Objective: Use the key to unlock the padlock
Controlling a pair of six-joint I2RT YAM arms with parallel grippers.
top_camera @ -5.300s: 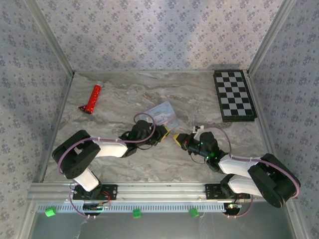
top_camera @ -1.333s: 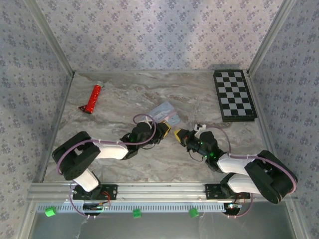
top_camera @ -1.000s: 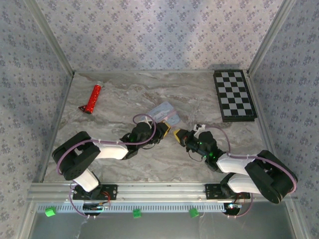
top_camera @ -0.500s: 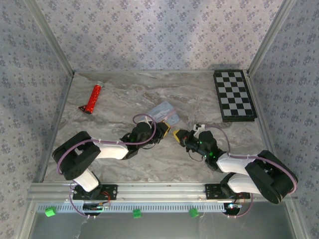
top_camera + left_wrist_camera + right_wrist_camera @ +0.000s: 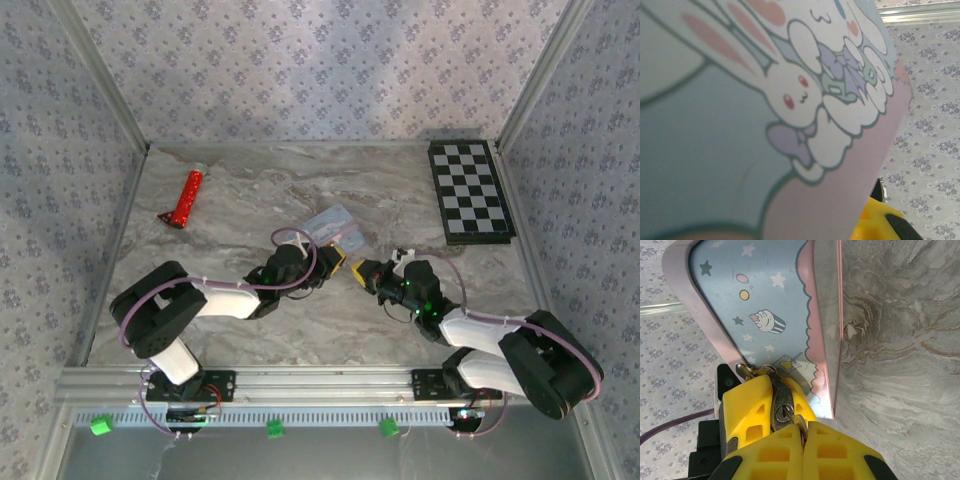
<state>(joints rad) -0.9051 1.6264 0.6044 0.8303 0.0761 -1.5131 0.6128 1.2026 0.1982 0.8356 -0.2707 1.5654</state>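
Grip on the padlock [image 5: 779, 402] beside the pastel tin [image 5: 755, 295]

Small and blackish, the padlock is a slim dark metal body with a round keyhole in its near face. It sits just beside the tin's edge, near the middle of the marbled desk [image 5: 890, 340]. The left pincer [image 5: 775, 394], barely parted, clamps it between yellow fingers. The right pincer [image 5: 804, 429] is pressed fully closed on a sliver of silver key [image 5: 800, 421], its tip at the keyhole.

Dull dark metal padlock [image 5: 781, 406], glossy tin [image 5: 765, 305]
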